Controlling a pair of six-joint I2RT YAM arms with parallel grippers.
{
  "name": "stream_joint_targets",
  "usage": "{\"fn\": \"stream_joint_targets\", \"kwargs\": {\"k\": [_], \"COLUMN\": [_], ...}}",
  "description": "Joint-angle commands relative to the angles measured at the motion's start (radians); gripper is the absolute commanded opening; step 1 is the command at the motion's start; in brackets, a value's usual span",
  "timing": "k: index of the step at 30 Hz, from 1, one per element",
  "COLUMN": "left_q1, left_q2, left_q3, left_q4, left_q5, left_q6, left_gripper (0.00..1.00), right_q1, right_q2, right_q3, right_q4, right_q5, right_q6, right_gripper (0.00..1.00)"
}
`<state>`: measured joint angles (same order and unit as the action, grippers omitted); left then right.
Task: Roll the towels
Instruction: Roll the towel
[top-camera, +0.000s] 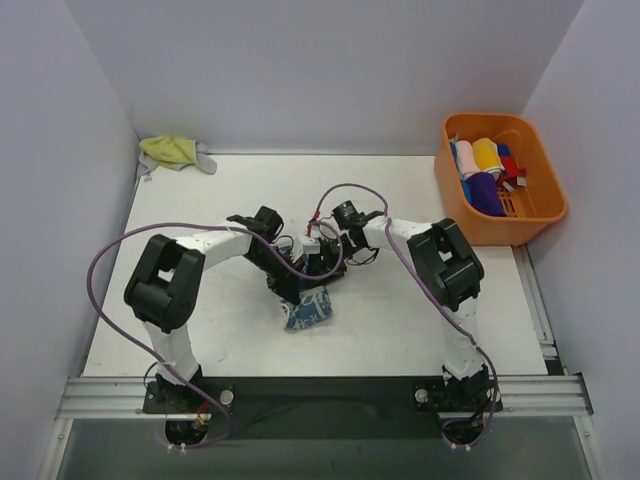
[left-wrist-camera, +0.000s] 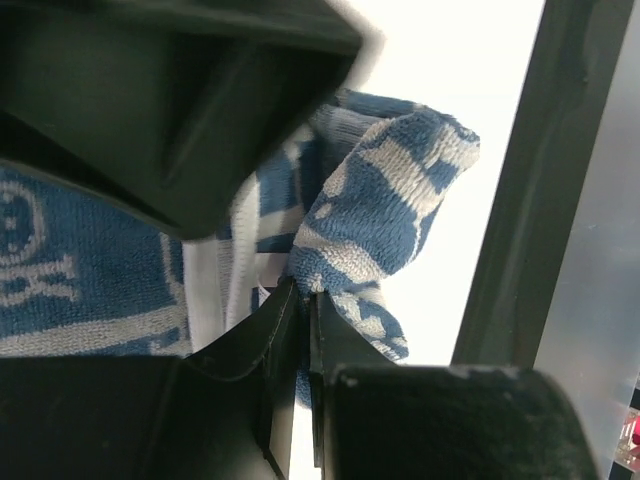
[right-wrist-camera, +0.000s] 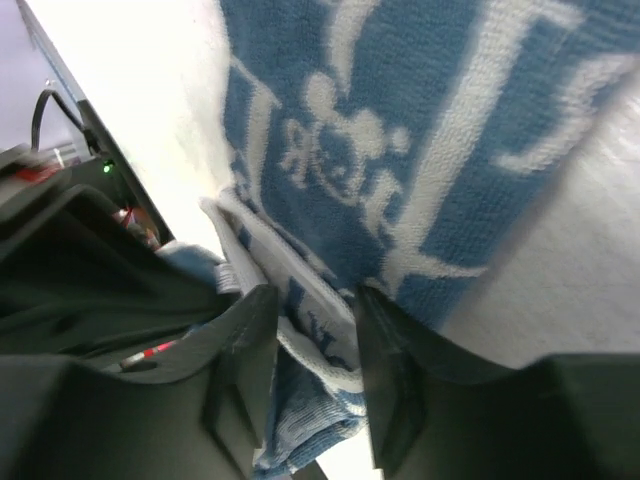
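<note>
My left end effector (left-wrist-camera: 302, 296) has its jaws almost together, nipping a bunched fold of the blue towel (left-wrist-camera: 390, 200). My right end effector (right-wrist-camera: 312, 300) is partly open, with the towel's white-striped edge between its jaws. The cloth is looped terry, blue with white letters and figures, one of them a skull and crossbones. It sits crumpled at the centre of the white bench (top-camera: 420, 330), just below both wrists. The yellow-green towel (top-camera: 172, 152) lies heaped in the upper left corner, well apart.
</note>
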<state>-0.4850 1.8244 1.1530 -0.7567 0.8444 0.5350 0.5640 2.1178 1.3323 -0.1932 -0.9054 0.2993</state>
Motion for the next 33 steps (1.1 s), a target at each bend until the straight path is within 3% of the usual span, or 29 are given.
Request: {"fn": "stream_joint_targets", "kwargs": {"k": [1, 5, 15, 18, 33], "left_q1": [0.017, 0.025, 0.031, 0.031, 0.036], "left_q2": [0.033, 0.075, 0.075, 0.069, 0.116], "left_q3": [0.037, 0.056, 0.088, 0.096, 0.146], "left_q4": [0.036, 0.039, 0.031, 0.031, -0.001], "left_q5": [-0.007, -0.018, 0.030, 0.038, 0.024], "left_q6": [0.036, 0.045, 0.016, 0.005, 0.020], "left_gripper": [0.16, 0.19, 0.24, 0.25, 0.25], "right_q1": [-0.010, -0.050, -0.119, -0.112, -0.095], "right_q2": [-0.059, -0.125, -0.258, -0.286, -0.340], "right_q3": [0.002, -0.018, -0.163, -0.215, -0.352], "right_q4": [-0.061, -0.071, -0.054, 0.010, 0.311], "right_q5": [0.118, 0.109, -0.096, -0.127, -0.220], "right_q6": [-0.035, -0.016, -0.022, 0.027, 0.184], "right_gripper": [0.43, 0.55, 0.60, 0.66, 0.69]}}
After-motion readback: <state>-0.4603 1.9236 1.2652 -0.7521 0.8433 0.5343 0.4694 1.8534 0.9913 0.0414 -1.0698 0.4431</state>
